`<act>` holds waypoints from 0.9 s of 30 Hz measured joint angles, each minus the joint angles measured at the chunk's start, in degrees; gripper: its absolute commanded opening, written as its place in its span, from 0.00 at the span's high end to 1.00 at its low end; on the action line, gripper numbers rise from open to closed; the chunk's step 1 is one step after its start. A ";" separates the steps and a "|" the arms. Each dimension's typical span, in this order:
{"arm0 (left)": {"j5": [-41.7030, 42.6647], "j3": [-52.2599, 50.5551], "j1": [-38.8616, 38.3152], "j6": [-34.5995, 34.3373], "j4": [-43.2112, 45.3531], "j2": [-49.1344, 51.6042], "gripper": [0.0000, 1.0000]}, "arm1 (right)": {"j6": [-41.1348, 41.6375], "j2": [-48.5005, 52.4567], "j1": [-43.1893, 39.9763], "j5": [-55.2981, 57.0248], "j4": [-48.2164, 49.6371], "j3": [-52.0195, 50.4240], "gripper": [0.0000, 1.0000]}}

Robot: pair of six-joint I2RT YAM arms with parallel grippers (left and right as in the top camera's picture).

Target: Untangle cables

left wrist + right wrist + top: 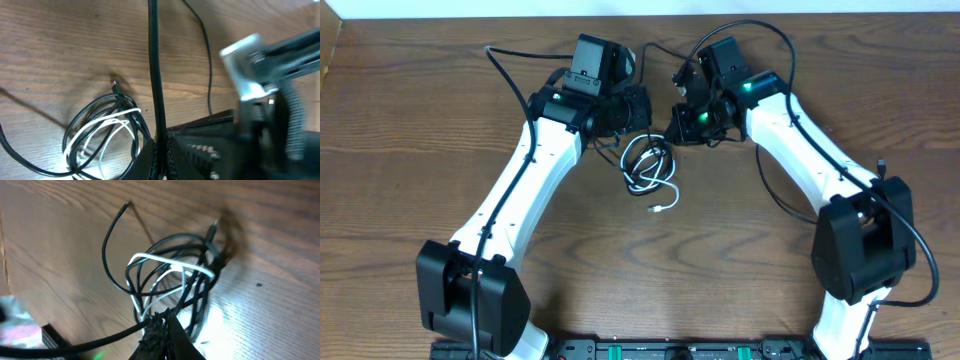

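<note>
Overhead, I see the cables (pixel 648 160) hanging in a loose knotted coil over the table (pixel 420 120), between the two wrists and just in front of them. The white cable (pixel 165 260) loops through the black ones. My left gripper (pixel 161 150) has its fingers together on a black cable (pixel 154 75) that runs straight up from them. My right gripper (pixel 162 325) is pinched shut at the coil's edge on a black strand; whether it's the same cord, I cannot tell.

The tangled coil of black and white cables (pixel 648 160) blocks my middle; the brown wooden desk (pixel 410 120) lies open outward.
</note>
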 measured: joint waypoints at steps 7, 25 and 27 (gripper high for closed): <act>-3.13 0.00 0.00 -1.90 2.89 0.00 0.93 | -2.75 0.13 -3.87 -4.70 -4.31 -0.09 0.59; -7.56 0.00 0.00 -11.41 8.83 0.00 0.92 | 5.33 0.13 2.25 3.43 -0.22 -0.09 0.28; -7.58 0.00 0.00 -11.61 8.83 0.00 0.92 | 8.76 0.13 3.43 8.22 0.35 -0.09 0.28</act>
